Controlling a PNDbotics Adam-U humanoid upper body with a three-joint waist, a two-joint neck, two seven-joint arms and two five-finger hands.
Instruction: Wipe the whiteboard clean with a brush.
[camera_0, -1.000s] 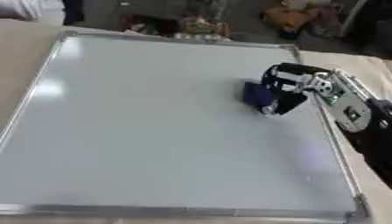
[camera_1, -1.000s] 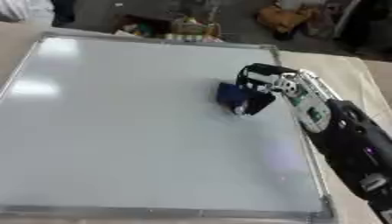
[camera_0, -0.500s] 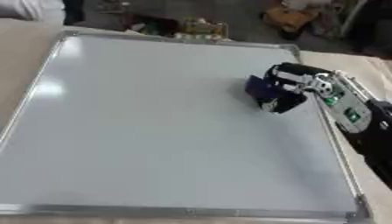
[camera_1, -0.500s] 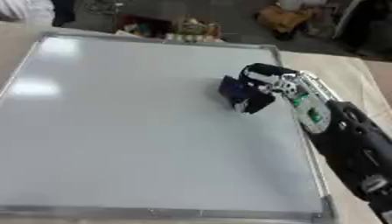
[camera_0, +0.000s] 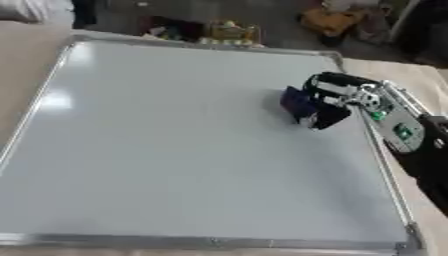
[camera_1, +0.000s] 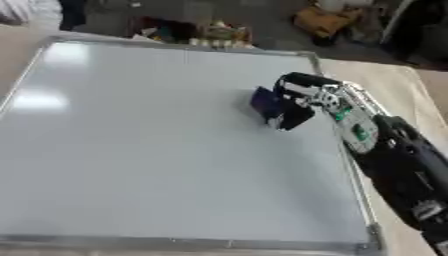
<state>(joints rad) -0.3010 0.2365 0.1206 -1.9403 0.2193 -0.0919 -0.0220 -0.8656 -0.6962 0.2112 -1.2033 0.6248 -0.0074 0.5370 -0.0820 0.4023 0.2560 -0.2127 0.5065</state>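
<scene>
A large whiteboard (camera_0: 166, 140) with a silver frame fills most of both views and shows no marks. A dark blue brush (camera_0: 297, 105) rests against the board's surface near its right edge. My right hand (camera_0: 337, 97) reaches in from the right side with its fingers curled round the brush. My left hand shows in neither view.
The board lies on a tan table (camera_0: 26, 65) that shows along the left and right sides. Beyond the far edge sit cluttered items, among them a yellow thing (camera_0: 223, 32) and an orange-brown thing (camera_0: 337, 20) on the floor.
My right hand and the brush have stayed in place on the board. The board surface looks the same.
</scene>
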